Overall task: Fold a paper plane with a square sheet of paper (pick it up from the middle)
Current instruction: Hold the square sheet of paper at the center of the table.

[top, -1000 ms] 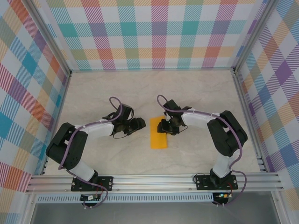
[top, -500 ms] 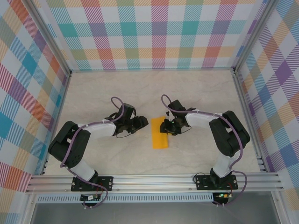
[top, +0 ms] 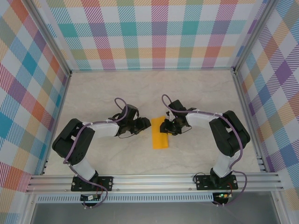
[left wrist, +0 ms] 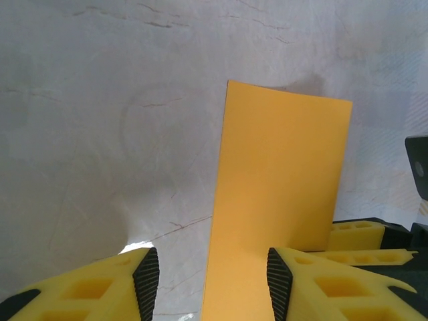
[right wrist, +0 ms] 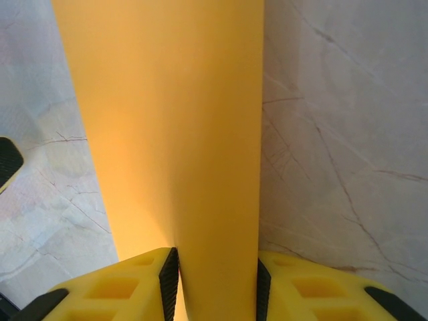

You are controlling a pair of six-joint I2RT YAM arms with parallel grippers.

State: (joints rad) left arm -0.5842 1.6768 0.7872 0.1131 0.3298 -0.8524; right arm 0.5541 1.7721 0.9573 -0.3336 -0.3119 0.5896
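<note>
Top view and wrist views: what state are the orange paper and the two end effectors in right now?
orange paper: narrow rectangle, lying on the table.
left end effector: open, jaws astride one long edge of the paper.
right end effector: open, paper running between its jaws.

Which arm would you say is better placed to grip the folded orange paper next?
Right, probably. The right tool has the orange paper across the gap between its pads, one long edge at the right pad, the other side out past the left pad. The left tool straddles just one long edge, off-centre.
</note>
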